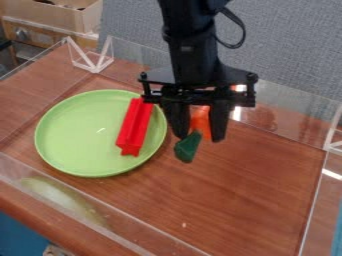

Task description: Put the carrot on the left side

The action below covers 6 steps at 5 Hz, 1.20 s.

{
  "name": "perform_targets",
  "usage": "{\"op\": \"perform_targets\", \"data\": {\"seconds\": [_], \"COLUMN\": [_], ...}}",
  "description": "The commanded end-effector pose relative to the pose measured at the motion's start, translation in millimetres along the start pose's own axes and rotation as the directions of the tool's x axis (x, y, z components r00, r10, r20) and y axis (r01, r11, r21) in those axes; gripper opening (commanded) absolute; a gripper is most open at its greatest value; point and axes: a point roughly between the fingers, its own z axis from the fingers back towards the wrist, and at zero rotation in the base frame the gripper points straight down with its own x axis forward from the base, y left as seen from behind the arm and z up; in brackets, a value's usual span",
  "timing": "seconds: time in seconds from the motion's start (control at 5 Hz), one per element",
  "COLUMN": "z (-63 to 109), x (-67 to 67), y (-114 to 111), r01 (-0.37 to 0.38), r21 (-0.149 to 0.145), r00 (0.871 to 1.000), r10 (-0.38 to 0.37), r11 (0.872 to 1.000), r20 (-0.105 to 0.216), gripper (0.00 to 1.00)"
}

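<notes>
The carrot [197, 121] is held crosswise between the black fingers of my gripper [195, 135], its dark green stem end pointing toward the camera. The gripper is shut on it and points almost straight down, just right of the green plate [74, 135]. I cannot tell whether the stem end touches the table. A long, ridged red block [136, 125] lies on the plate's right part, a little left of the gripper's left finger.
The wooden table [254, 200] is fenced by low clear plastic walls [287, 95]. White triangular brackets stand at the back left [91, 55] and at the right edge [334, 140]. Cardboard boxes sit beyond the back left corner.
</notes>
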Motion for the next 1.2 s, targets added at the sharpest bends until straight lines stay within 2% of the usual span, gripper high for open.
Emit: {"op": "perform_targets", "data": {"seconds": [0.0,0.2,0.6,0.8,1.0], "z": [-4.8,-18.1,-57.6,-87.6,-104.1], "x": [17.4,28.7,52.1,57.8,66.2], "y": [5.8,15.4,24.4,20.0,16.8], "r01": [0.013,0.021,0.037,0.009,-0.027], "r21": [0.002,0.017,0.028,0.037,0.039], "r00": [0.999,0.999,0.998,0.998,0.996], "r10": [-0.013,-0.022,-0.039,-0.012,0.023], "r11": [1.000,1.000,0.999,0.999,0.999], "r20": [0.040,0.044,0.058,0.068,0.082], "gripper": [0.00,0.00,0.00,0.00,1.00]}}
